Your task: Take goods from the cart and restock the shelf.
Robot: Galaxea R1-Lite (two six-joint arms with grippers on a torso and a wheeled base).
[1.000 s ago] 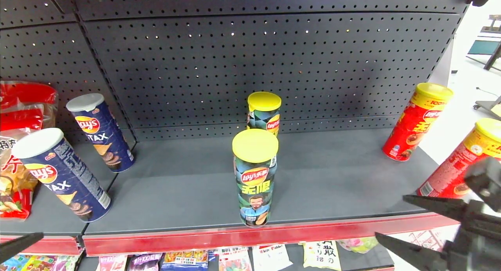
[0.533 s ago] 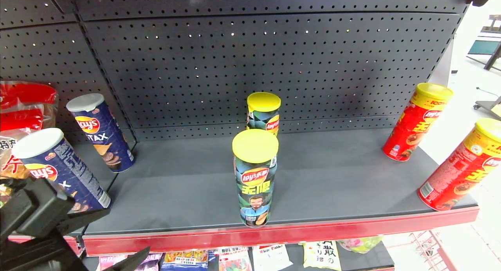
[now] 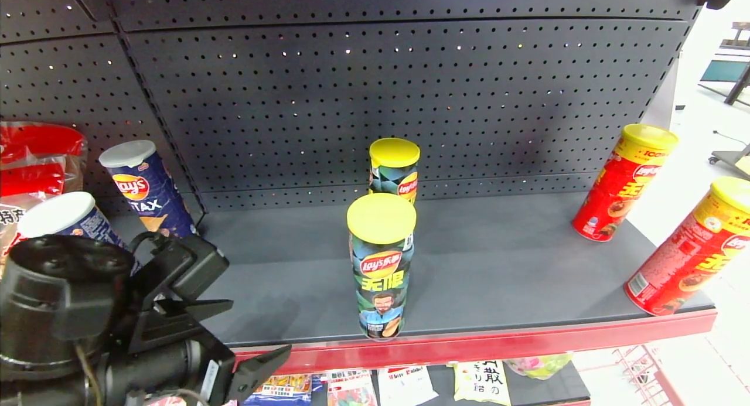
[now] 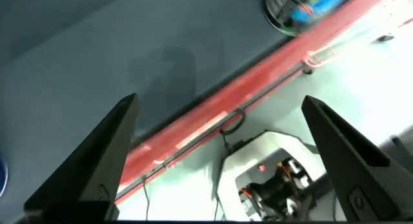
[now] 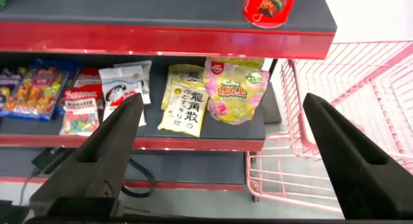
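Red shelf lip [image 3: 469, 347], yellow-lidded can [image 3: 381, 265] before empty, wide-open left gripper [image 3: 258, 330]; right gripper [image 5: 222, 98] likewise.

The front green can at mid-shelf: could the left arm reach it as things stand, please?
Probably yes. The left hand hangs open at the front edge of the shelf, left of the front green can, and only bare shelf lies between them.
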